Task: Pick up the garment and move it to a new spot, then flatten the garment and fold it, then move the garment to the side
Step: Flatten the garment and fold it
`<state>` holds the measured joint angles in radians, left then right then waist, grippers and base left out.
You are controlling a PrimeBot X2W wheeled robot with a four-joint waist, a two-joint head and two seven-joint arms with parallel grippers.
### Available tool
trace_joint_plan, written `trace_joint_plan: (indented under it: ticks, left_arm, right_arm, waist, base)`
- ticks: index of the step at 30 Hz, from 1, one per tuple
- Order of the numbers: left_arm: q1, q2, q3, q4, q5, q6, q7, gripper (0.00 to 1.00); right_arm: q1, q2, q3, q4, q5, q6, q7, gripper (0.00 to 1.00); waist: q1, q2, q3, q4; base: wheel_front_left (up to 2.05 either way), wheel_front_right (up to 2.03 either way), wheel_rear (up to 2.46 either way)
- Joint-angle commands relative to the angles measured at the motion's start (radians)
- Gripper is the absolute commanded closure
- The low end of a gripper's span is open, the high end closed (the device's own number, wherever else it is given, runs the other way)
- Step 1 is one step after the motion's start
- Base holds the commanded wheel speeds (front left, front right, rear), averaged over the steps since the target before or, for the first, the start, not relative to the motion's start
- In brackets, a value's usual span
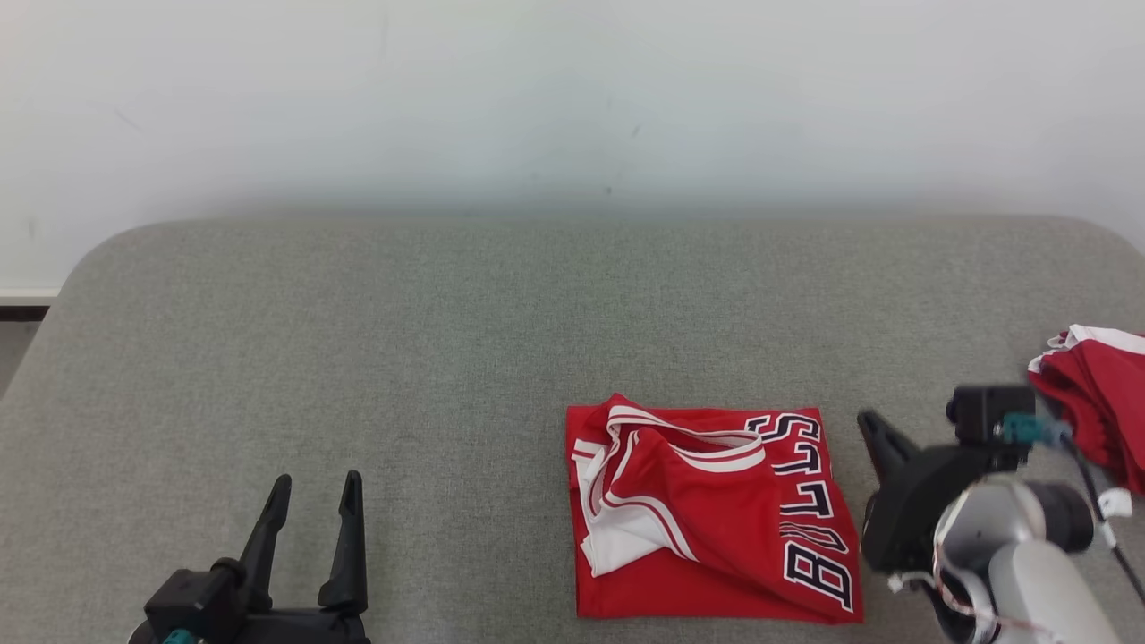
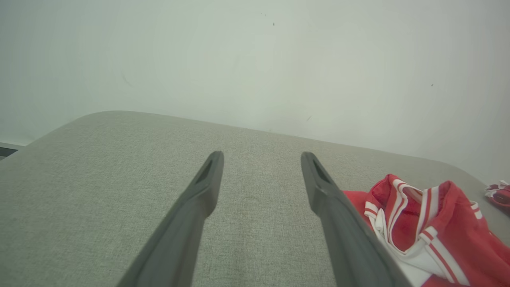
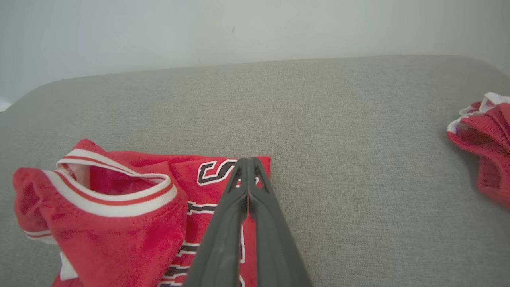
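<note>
- The left claw (image 1: 318,483) has its two dark fingers spread wide, tips pointing away from the robot toward the wall (image 1: 537,89), with bare grey fabric between them.
- In the left wrist view the left claw (image 2: 261,157) hovers low over the grey cushion (image 2: 99,179). The gap between its fingers shows only the weave.
- The right claw (image 1: 869,420) has its fingers pressed together. In the right wrist view the right claw (image 3: 248,160) closes to a single point, the two fingers touching along their tips.
- The garment (image 1: 707,510), a red jersey with white and red trim and white-edged dark letters, lies folded into a rough rectangle on the cushion. It sits just to the left of the right claw and well to the right of the left claw.
- Seen along the right claw's fingers, the garment (image 3: 119,215) spreads to the left of the tips, its far right corner lying under them. The tips do not touch the cloth.
- From the left claw, the garment (image 2: 438,223) shows beyond the right-hand finger, its striped collar opening raised and rumpled.
- A second red piece of clothing (image 1: 1100,394) with a white edge lies bunched to the right of the right claw, apart from the garment. It also appears at the right edge of the right wrist view (image 3: 486,143).
</note>
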<state>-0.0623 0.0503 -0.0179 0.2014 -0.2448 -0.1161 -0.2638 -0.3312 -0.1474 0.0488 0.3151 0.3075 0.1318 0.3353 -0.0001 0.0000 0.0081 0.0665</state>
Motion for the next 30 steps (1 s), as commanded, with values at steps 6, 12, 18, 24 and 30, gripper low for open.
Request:
trace_joint_plan:
  ticks: [6, 12, 18, 24, 30]
  left_arm:
    - [-0.025, 0.000, 0.002, 0.002, 0.004, -0.005, 0.000, 0.00]
    - [-0.041, 0.000, 0.009, 0.010, 0.012, -0.008, 0.000, 0.00]
    - [-0.041, 0.000, 0.016, 0.013, 0.017, -0.011, 0.000, 0.00]
    - [-0.024, 0.000, 0.025, 0.012, 0.017, -0.013, 0.000, 0.00]
    - [-0.006, 0.000, 0.037, 0.009, 0.018, -0.014, 0.000, 0.00]
  right_arm:
    - [0.088, 0.056, 0.033, -0.002, -0.035, -0.002, 0.027, 1.00]
    - [0.079, 0.089, 0.233, 0.022, 0.015, -0.002, 0.046, 1.00]
    - [0.079, 0.097, 0.455, 0.024, 0.137, -0.002, 0.075, 1.00]
    - [0.074, 0.096, 0.530, -0.065, 0.265, -0.002, 0.075, 1.00]
    - [0.105, 0.082, 0.400, -0.175, 0.197, -0.002, -0.060, 0.00]
  waist:
    - [0.0001, 0.0000, 0.030, 0.007]
    - [0.0001, 0.0000, 0.037, 0.018]
    - [0.0001, 0.0000, 0.032, 0.020]
    - [0.0001, 0.0000, 0.017, 0.005]
    - [0.0001, 0.0000, -0.013, -0.025]
  base:
    - [0.00, 0.00, 0.00]
    - [0.00, 0.00, 0.00]
    - [0.00, 0.00, 0.00]
    - [0.00, 0.00, 0.00]
    - [0.00, 0.00, 0.00]
